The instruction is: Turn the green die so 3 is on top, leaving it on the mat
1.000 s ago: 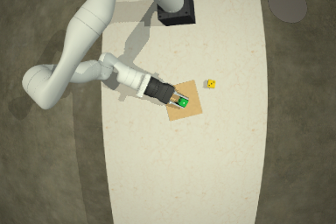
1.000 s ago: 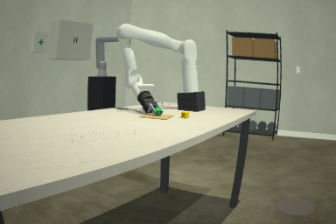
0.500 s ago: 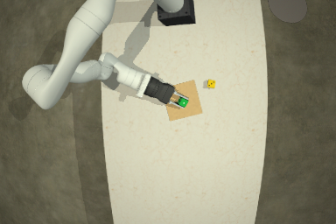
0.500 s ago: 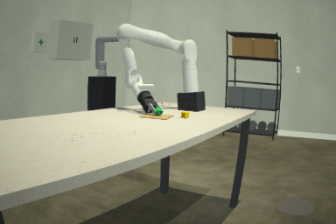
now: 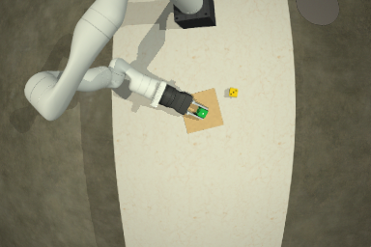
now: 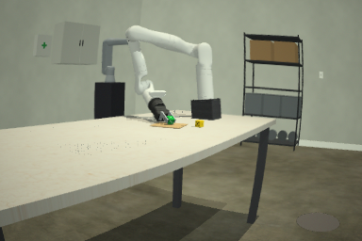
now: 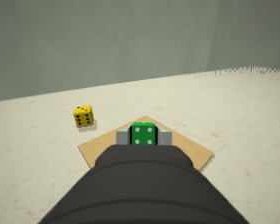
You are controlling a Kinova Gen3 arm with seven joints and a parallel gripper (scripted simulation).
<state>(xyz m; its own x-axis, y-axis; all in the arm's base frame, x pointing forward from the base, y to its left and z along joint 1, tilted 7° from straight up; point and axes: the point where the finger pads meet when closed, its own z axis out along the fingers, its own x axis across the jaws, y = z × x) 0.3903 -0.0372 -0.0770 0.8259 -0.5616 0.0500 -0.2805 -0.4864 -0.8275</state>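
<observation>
The green die sits between my gripper's two fingers, low over the tan mat and near its middle. In the wrist view the grey fingers press both sides of the green die, and the face towards the camera shows four pips. I cannot tell whether it touches the mat. The gripper reaches in at a low slant from the left. The yellow die lies on the table, off the mat to the right, and also shows in the wrist view. The mat lies flat.
The arm's black base stands on the table at the far end. In the side view the gripper, the green die and the yellow die are close together. A shelf rack stands off the table.
</observation>
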